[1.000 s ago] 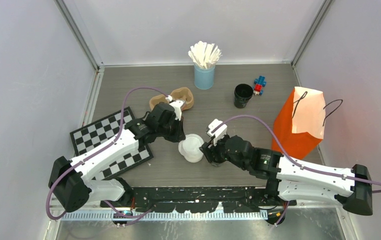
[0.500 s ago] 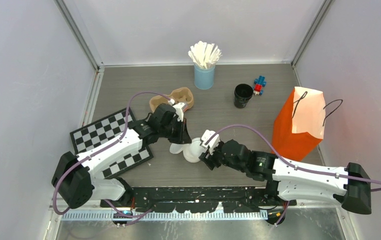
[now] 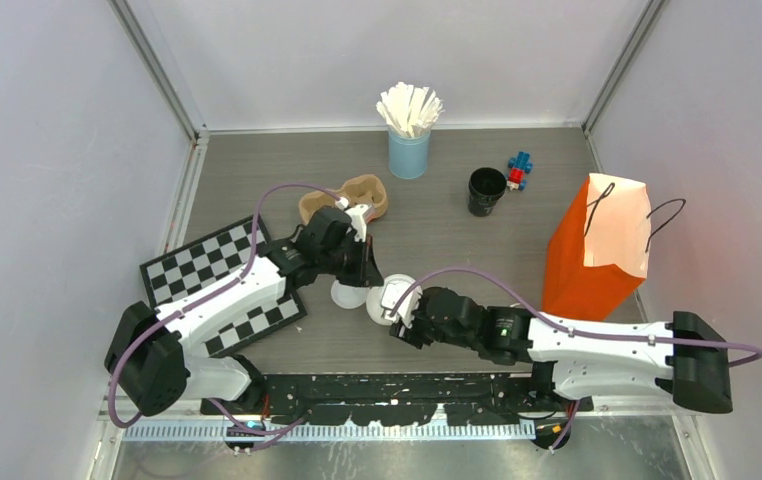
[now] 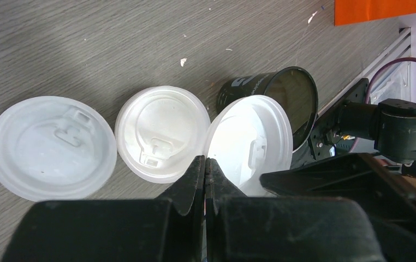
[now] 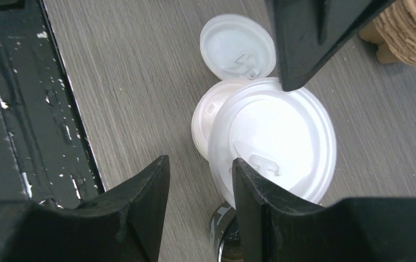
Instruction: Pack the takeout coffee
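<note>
A black takeout cup (image 4: pixel 249 87) with white print lies tilted, mouth open, and a white lid (image 4: pixel 249 139) is held in the air beside it. My left gripper (image 4: pixel 204 159) is shut, its tips at that lid's edge; they pinch it between them. My right gripper (image 5: pixel 200 164) is open over the same lid (image 5: pixel 274 136). The cup's rim (image 5: pixel 222 232) shows low between its fingers; whether they touch it I cannot tell. A second black cup (image 3: pixel 486 190) stands open at the back. From above, the left gripper (image 3: pixel 365 275) and the right gripper (image 3: pixel 397 312) meet mid-table.
Two more lids (image 4: pixel 162 139) (image 4: pixel 50 147) lie flat beside the tilted one. An orange paper bag (image 3: pixel 597 250) stands at the right. A cardboard cup carrier (image 3: pixel 347 195), a blue cup of stirrers (image 3: pixel 409 150), a small toy (image 3: pixel 519 170) and a checkerboard (image 3: pixel 207 275) are also on the table.
My right gripper has moved a little toward the front and its jaws have narrowed. The lid pile has split: one lid lies flat at the left, another is tipped up.
</note>
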You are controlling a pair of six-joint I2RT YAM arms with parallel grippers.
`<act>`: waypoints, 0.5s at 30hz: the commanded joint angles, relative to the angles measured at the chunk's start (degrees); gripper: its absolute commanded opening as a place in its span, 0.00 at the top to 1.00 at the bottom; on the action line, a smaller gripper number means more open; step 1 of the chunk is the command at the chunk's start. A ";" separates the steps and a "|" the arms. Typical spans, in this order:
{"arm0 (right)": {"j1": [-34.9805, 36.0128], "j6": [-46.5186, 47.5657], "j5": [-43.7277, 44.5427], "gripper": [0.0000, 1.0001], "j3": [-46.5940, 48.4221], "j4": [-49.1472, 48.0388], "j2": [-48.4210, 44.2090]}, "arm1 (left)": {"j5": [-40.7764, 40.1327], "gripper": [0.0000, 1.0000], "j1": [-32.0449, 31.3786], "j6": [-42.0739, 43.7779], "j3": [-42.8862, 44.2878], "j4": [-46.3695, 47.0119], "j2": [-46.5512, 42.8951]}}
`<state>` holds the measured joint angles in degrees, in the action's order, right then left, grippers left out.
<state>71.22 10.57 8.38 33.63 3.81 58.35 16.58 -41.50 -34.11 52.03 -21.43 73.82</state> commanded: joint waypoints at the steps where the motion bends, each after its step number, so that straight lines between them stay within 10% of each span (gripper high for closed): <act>1: 0.93 2.70 3.37 0.52 1.72 -2.31 2.85 | 1.66 1.00 0.32 -0.85 0.85 1.69 -0.95; 9: 1.39 1.57 6.72 1.00 1.24 -6.09 1.37 | 1.95 1.00 0.48 -1.34 0.54 0.67 -3.16; 15: 1.43 -8.69 3.42 1.00 2.05 -5.06 -4.44 | -3.14 0.53 1.79 8.60 5.09 -6.53 -9.54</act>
<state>72.29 9.43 13.15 33.63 1.48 58.43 16.43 -40.64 -32.60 52.58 -24.49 70.43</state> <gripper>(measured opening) 0.026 0.407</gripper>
